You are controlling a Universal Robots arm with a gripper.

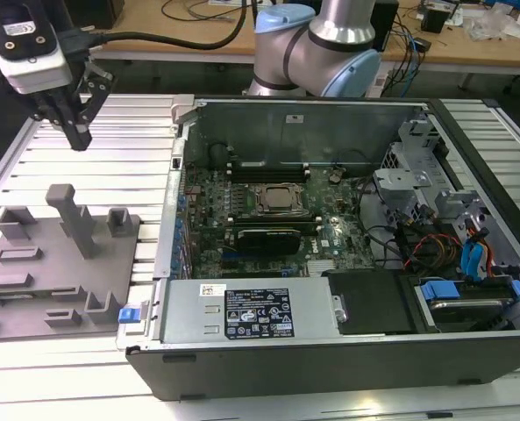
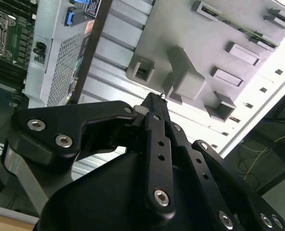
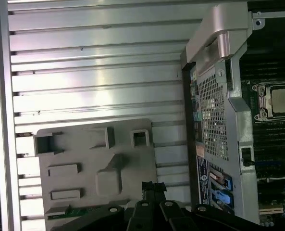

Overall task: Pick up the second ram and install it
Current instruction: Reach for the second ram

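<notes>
The second ram [image 3: 71,211] is a thin green strip lying in a slot at one end of the grey fixture plate [image 3: 84,144]; in the second wrist view it shows as a narrow green edge [image 2: 250,32] on the plate [image 2: 180,29]. My gripper [image 1: 78,139] hangs above the slatted table, beyond the plate's [image 1: 32,289] far end, at the exterior view's left. Its black fingers meet at the tip in both wrist views [image 2: 154,97] [image 3: 153,185], with nothing between them. The ram lies apart from the fingers.
An open computer case [image 1: 330,123] sits at the exterior view's right of the plate, with the motherboard [image 1: 268,202] and black memory slots [image 1: 268,165] exposed. A tall grey post [image 1: 71,215] rises from the plate. The power supply [image 1: 251,311] lines the case's near side.
</notes>
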